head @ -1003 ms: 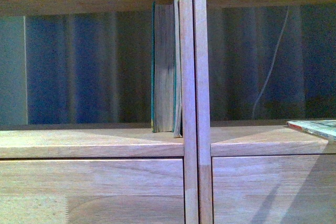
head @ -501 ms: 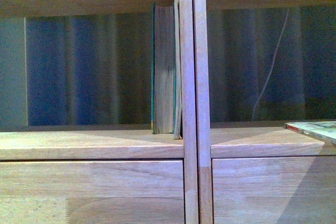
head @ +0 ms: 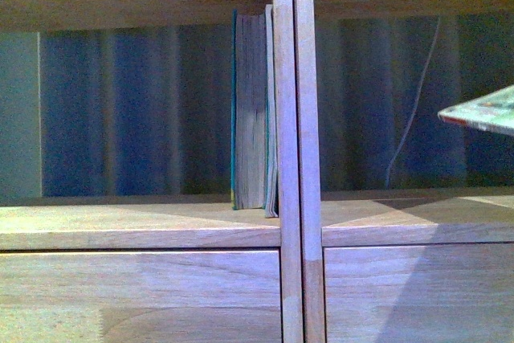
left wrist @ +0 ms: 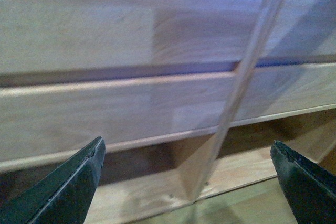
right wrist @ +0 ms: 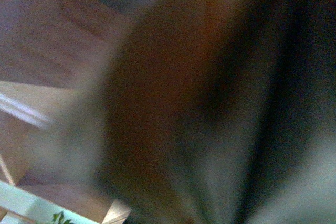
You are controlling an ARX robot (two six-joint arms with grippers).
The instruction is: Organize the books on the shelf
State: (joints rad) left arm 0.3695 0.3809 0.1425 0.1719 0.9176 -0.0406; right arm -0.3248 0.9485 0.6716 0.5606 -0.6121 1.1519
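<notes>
Left jaws wide apart, empty, facing drawer fronts (left wrist: 105,30). Right jaws: too blurry, cannot tell. Thin book (head: 482,110) off shelf (head: 120,222) surface, far right, tilted, long side left-to-right. Teal book (head: 250,110) upright, left of divider (head: 293,118). Right arm likely nearer thin book.

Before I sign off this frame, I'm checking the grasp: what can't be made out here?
- Front view: the tilted book is cut by the picture's edge; what holds it is out of frame.
- Front view: the standing books show page edges only; titles hidden.
- Right wrist view: mostly blur; only some shelving and leaves can be told.
- Left wrist view: the left gripper shows only its tips, apart; no books there.
</notes>
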